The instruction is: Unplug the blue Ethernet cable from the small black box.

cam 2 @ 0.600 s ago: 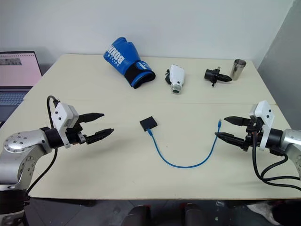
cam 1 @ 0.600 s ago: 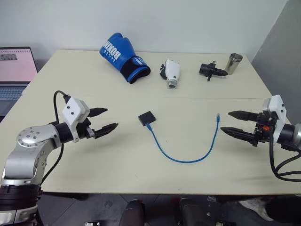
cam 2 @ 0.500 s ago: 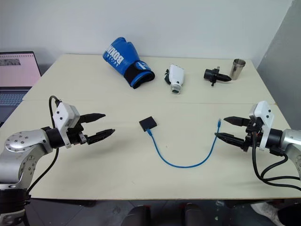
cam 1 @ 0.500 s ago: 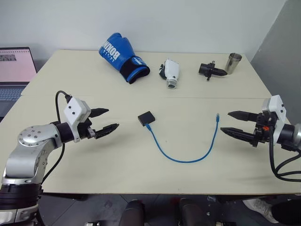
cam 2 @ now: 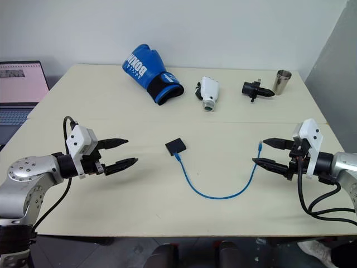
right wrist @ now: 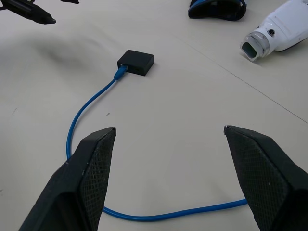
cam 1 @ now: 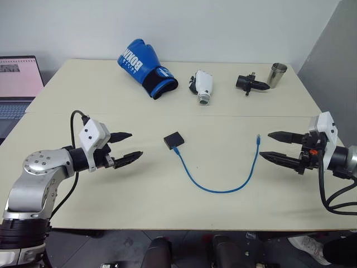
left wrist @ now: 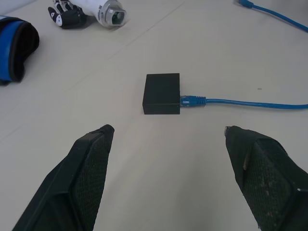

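Observation:
The small black box (cam 1: 174,139) lies flat near the middle of the table. The blue Ethernet cable (cam 1: 217,190) is plugged into the box's near edge (left wrist: 193,100). From there it curves toward me and to the right in a U. Its free plug (cam 1: 257,138) rests on the table. My left gripper (cam 1: 135,144) hovers open to the left of the box and points at it, with the box (left wrist: 162,93) centred ahead between its fingers. My right gripper (cam 1: 265,144) is open and empty just right of the free plug, aimed leftward across the cable (right wrist: 86,108).
Along the far side lie a blue boxing glove (cam 1: 146,68), a white handheld device (cam 1: 203,86), a black cylindrical gadget (cam 1: 251,84) and a metal cup (cam 1: 277,74). A laptop (cam 1: 19,84) sits past the table's left edge. Bare tabletop surrounds the box.
My left gripper has crept slightly toward the box and a touch lower. The right gripper has edged a little leftward. Box and cable lie as before.

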